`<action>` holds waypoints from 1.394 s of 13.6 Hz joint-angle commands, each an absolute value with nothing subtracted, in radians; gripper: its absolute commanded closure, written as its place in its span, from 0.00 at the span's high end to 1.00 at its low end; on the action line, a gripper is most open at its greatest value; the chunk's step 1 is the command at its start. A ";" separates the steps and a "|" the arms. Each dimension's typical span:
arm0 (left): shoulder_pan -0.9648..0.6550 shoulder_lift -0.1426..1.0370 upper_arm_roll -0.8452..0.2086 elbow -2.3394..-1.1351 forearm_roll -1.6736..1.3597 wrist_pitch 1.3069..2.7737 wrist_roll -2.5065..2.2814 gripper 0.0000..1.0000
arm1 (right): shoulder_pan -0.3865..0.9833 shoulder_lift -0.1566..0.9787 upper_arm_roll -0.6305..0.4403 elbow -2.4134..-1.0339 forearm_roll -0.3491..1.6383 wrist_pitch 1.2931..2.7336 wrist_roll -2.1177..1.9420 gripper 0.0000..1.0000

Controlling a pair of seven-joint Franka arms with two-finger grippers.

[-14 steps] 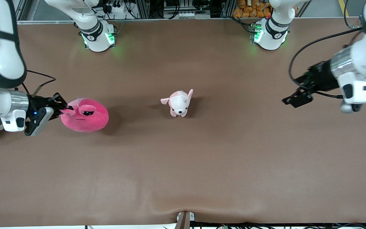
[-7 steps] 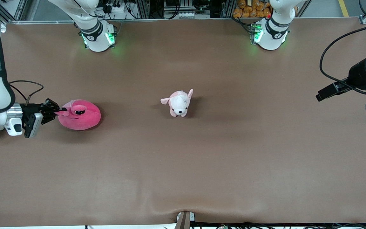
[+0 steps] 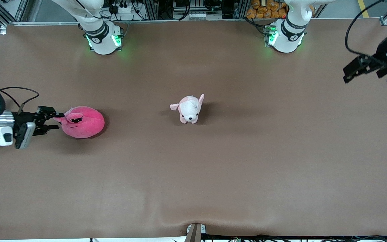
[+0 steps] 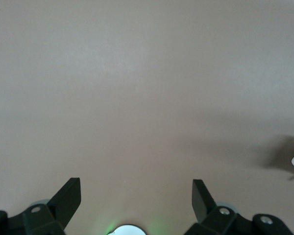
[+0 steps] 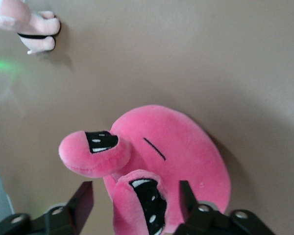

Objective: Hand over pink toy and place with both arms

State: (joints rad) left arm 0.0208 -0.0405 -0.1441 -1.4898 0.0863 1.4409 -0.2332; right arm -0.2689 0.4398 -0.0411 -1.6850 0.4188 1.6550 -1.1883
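Table: brown bench lying bare around the toys.
Pink toy: resting near the right arm's edge.
Right gripper: spreading wide around one ear.
Left gripper: hanging wide, empty, over its own edge, waiting.
Risk: ear snagging a finger, dragging the plush.

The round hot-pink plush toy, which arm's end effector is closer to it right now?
Right. The right end effector sits open right beside the round hot-pink plush toy, fingers either side of its ear; the left end effector hangs open over the left arm's end of the table.

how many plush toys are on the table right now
3. The pink toy lies at the right arm's end, just off the right end effector. The small puppy plush stands mid-table. A grey one is mostly hidden under the right arm.
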 commanded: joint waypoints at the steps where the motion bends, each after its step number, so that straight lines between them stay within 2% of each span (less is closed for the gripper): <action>1: -0.007 -0.133 -0.095 -1.610 0.058 1.456 -0.201 1.00 | -0.269 0.388 -0.021 -1.671 0.422 1.651 -1.099 1.00; 3: -0.052 -0.156 -0.061 -1.644 0.058 1.462 -0.201 1.00 | -0.249 0.355 -0.023 -1.672 0.411 1.654 -1.036 1.00; 9: -0.038 -0.175 -0.063 -1.646 0.055 1.451 -0.210 1.00 | -0.149 0.223 -0.021 -1.671 0.338 1.654 -0.797 1.00; 15: -0.017 -0.172 -0.060 -1.629 0.021 1.419 -0.206 1.00 | -0.046 0.036 -0.021 -1.684 0.151 1.641 -0.441 1.00; 19: -0.014 -0.158 -0.058 -1.579 0.037 1.398 -0.192 1.00 | -0.015 -0.017 -0.032 -1.664 0.048 1.573 -0.229 1.00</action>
State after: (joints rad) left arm -0.0212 -0.1530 -0.0596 -1.6043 0.0392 1.4264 -0.2148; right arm -0.0241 0.0115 -0.0179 -1.6541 0.0815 1.6025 -0.3090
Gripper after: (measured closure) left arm 0.000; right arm 0.000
